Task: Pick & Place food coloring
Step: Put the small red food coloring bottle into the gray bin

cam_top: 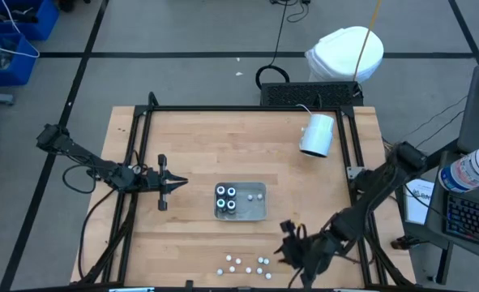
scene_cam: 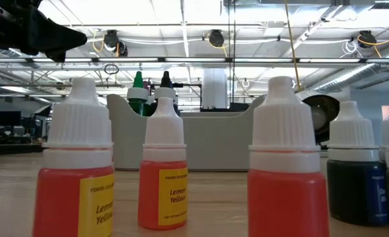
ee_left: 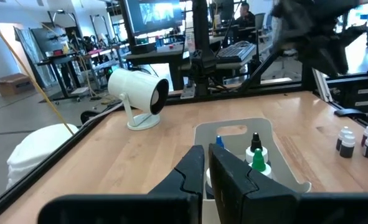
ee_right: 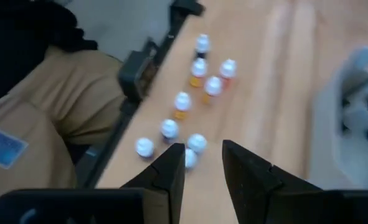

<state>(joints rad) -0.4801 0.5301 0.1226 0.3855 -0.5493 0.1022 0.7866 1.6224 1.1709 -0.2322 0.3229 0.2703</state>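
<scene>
Bottles: loose cluster at table's six o'clock edge; six more stand in tray at centre. Right gripper hovers just beside cluster, at its three o'clock, jaws part-open, empty. Left gripper at nine o'clock, pinched closed, idle. Step: approach; next, descend onto one bottle.

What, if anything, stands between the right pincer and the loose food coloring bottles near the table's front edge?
Nothing visible does. The right pincer, open, hangs just above the cluster of food coloring bottles, with bare table between them. The tray stands farther in, off that path.
</scene>
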